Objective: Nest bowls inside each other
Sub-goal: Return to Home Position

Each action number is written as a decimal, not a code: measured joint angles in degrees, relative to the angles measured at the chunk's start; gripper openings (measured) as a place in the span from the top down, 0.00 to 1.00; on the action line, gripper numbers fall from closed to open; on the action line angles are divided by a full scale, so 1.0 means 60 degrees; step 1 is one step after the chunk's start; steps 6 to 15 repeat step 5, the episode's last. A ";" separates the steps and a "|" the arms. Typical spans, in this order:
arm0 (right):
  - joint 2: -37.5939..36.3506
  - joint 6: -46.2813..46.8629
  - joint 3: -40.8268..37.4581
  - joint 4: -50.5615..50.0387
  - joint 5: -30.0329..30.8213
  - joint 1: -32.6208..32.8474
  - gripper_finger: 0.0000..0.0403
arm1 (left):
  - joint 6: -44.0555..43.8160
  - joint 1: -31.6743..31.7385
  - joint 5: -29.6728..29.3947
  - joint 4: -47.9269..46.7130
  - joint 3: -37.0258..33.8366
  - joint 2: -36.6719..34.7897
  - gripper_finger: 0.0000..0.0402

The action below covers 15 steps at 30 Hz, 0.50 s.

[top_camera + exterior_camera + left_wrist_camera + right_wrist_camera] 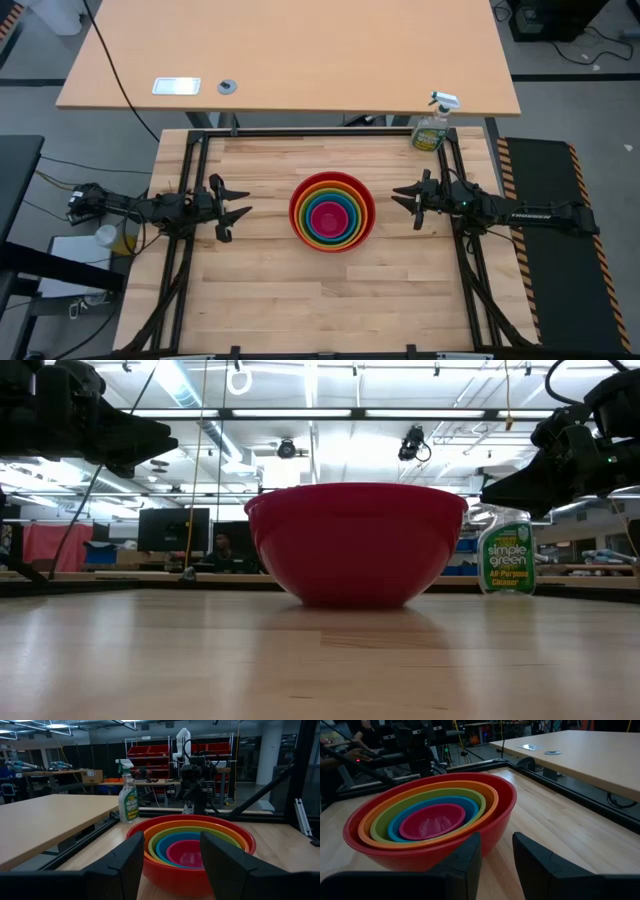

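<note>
The bowls (pixel 332 211) stand nested as one stack at the table's middle: red outermost (pixel 500 805), then orange, yellow-green, blue, and magenta-pink innermost (pixel 432 820). The red bowl's base rests on the wood (pixel 352 598). My left gripper (pixel 236 209) hovers open at the table's left, pointing level at the stack, nothing between its fingers (pixel 172 860). My right gripper (pixel 405 199) hovers open at the table's right, facing the stack, its fingers (pixel 497 857) bare.
A green spray bottle (pixel 431 128) stands at the table's far right corner, near the black frame rail. A second, lighter tabletop (pixel 290 50) lies beyond the far edge. Bare wood (pixel 320 300) stretches along the near side.
</note>
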 joint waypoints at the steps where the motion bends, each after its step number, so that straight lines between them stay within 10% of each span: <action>1: 0.0002 0.0001 -0.0001 0.0000 0.0000 0.0000 0.70 | 0.0000 0.0001 0.0000 0.0003 0.0000 0.0000 0.52; 15: 0.0004 0.0001 0.0000 0.0000 0.0000 0.0000 0.70 | 0.0000 0.0004 0.0000 0.0004 0.0000 0.0000 0.52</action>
